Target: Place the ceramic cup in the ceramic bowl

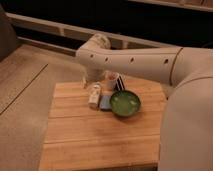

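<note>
The ceramic cup (111, 79), off-white with a reddish inside, stands upright at the back of the wooden table (90, 142). The ceramic bowl (125, 103), glossy green inside, sits just in front and to the right of the cup, with nothing in it. My white arm (135, 61) reaches in from the right, above both. The gripper (92, 79) hangs down from the wrist at the back left of the table, just left of the cup and behind a white carton. It does not touch the cup.
A small white carton (94, 96) stands left of the bowl, with a flat blue thing (105, 103) lying between them. A dark striped object (120, 83) sits right of the cup. Grey floor lies to the left, a dark wall behind.
</note>
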Robot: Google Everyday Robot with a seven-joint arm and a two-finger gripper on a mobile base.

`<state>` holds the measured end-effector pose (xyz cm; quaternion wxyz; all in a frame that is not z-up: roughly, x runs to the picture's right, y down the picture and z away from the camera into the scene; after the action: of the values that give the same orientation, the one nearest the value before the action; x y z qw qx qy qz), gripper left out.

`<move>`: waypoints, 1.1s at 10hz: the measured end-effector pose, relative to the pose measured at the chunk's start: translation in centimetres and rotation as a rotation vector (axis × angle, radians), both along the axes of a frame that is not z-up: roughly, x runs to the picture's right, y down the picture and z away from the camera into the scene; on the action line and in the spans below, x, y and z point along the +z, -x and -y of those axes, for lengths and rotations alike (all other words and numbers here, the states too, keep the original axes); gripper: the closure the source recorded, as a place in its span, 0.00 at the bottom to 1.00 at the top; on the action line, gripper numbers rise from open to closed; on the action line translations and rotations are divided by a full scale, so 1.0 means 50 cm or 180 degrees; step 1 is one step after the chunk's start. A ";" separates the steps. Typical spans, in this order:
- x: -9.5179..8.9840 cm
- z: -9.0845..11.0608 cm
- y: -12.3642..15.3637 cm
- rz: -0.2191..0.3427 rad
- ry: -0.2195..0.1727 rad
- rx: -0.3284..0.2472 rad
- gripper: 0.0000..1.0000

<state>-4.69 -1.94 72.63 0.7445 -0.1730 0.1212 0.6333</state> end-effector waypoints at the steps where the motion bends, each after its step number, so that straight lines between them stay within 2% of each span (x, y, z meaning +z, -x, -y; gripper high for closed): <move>1: 0.025 0.007 -0.063 -0.0192 -0.0013 0.0047 0.35; 2: 0.046 0.018 -0.120 -0.0357 -0.0034 0.0091 0.35; 4: 0.077 0.048 -0.191 -0.0536 -0.0115 0.0162 0.35; 6: 0.112 0.092 -0.234 -0.0556 -0.0246 0.0182 0.35; 8: 0.140 0.133 -0.266 -0.0461 -0.0372 0.0219 0.35; 11: 0.151 0.199 -0.345 -0.0373 -0.0528 0.0341 0.35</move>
<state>12.55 -11.91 80.19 0.7130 -0.0797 0.1023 0.6891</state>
